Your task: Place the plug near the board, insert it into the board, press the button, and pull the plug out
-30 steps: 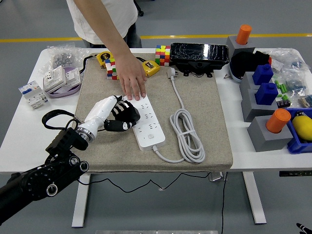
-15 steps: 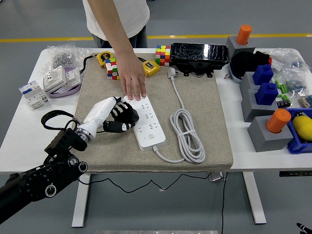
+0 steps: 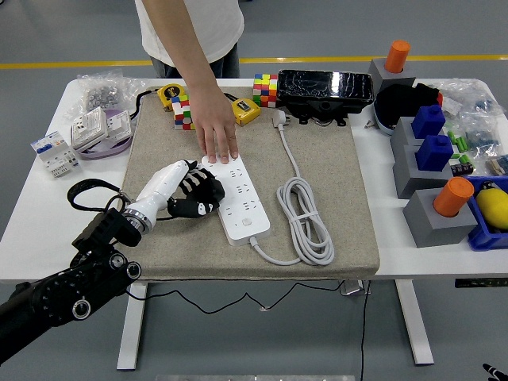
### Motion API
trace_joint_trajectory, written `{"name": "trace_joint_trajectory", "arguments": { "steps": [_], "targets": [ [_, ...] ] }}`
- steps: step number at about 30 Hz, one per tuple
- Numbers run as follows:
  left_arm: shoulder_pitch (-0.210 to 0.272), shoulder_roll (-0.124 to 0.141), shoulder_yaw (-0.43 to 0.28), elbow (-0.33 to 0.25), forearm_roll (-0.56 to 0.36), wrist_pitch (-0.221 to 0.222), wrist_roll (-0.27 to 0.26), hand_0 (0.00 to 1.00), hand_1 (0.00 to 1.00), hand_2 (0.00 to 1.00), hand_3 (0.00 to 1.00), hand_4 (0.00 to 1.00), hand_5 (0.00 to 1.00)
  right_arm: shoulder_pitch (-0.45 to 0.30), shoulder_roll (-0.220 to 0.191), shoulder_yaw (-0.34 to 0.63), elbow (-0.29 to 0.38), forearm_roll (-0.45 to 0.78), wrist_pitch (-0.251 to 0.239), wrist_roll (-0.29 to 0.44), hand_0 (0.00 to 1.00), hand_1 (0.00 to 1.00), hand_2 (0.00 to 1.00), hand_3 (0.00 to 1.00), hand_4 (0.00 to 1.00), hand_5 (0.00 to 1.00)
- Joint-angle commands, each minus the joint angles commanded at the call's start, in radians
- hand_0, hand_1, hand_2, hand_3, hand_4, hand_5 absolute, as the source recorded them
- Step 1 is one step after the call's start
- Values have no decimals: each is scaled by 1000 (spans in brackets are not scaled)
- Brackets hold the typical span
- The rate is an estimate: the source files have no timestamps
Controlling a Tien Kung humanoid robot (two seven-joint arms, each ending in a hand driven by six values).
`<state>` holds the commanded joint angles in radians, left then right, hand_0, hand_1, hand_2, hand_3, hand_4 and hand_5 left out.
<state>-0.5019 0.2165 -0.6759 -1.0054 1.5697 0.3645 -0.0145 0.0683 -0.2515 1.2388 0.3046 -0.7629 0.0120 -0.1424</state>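
A white power strip lies on the grey mat, and its own white cord is coiled to its right. A person's hand presses flat on the strip's far end. My left hand rests against the strip's left edge over the sockets. Its black fingers are curled around a small dark plug that is mostly hidden among them. The strip's button is uncovered near its front end. My right arm is out of view.
Colour cubes, a yellow tape measure and a black wrapped box line the mat's far edge. Grey and blue blocks with orange cylinders stand at the right. White electrical parts lie at the left.
The person's body has shifted slightly to the right while the hand stays on the strip. My left hand has barely moved at the strip's left edge.
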Motion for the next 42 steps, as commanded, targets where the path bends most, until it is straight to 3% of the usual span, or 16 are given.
{"name": "trace_joint_trajectory", "arguments": {
  "steps": [1,12,18,19,23,24,25,27,30,31,34,36,37,42],
  "targets": [
    [0,0,-1,0,-1,1,-2,577,737,695,751,998,219,0,0,0,0,0,0,0,573,631,612,539,885,411],
    [12,8,-21,-38,-21,21,-34,577,741,700,753,998,246,-1,1,-2,1,-1,1,0,573,632,613,539,885,411],
    [50,54,-32,-187,-32,78,-88,562,729,696,745,998,276,-2,1,0,-1,-2,0,-1,573,631,613,539,885,411],
    [57,63,-32,-218,-36,87,-98,421,552,543,649,917,232,-2,1,0,-1,-2,0,-1,573,631,613,539,884,411],
    [79,101,-20,-343,-63,85,-121,421,552,543,649,917,232,-2,1,-3,0,-2,1,-1,573,631,613,539,884,411],
    [83,111,-14,-380,-75,55,-111,421,552,543,649,917,232,-1,1,-5,0,-2,1,-1,573,631,613,539,884,411],
    [86,118,-12,-404,-82,22,-99,269,163,198,590,824,205,-1,1,-7,0,-1,1,-1,572,631,613,539,884,411],
    [88,126,-8,-436,-83,-40,-69,269,163,198,590,824,205,-1,1,-9,0,0,1,-1,572,631,613,539,884,411],
    [87,133,4,-464,-44,-161,28,269,163,198,590,824,205,1,-1,-13,1,1,1,-1,572,631,613,539,884,411],
    [88,134,5,-467,-37,-189,55,139,50,89,763,800,178,1,-1,-15,1,1,1,-1,573,631,613,539,884,411],
    [86,136,5,-476,-11,-270,141,139,50,89,763,800,178,3,-3,-17,3,1,1,-1,573,631,613,539,884,411],
    [82,139,5,-481,1,-314,189,139,50,89,763,800,178,3,-5,-19,3,2,1,-2,573,631,613,539,884,411],
    [81,141,5,-483,5,-328,203,118,33,86,903,782,137,4,-5,-20,3,2,1,-2,572,631,613,539,884,411],
    [70,147,12,-485,12,-386,250,118,33,86,903,782,137,6,-6,-25,3,4,2,-2,572,631,613,539,884,411]
  ]
}}
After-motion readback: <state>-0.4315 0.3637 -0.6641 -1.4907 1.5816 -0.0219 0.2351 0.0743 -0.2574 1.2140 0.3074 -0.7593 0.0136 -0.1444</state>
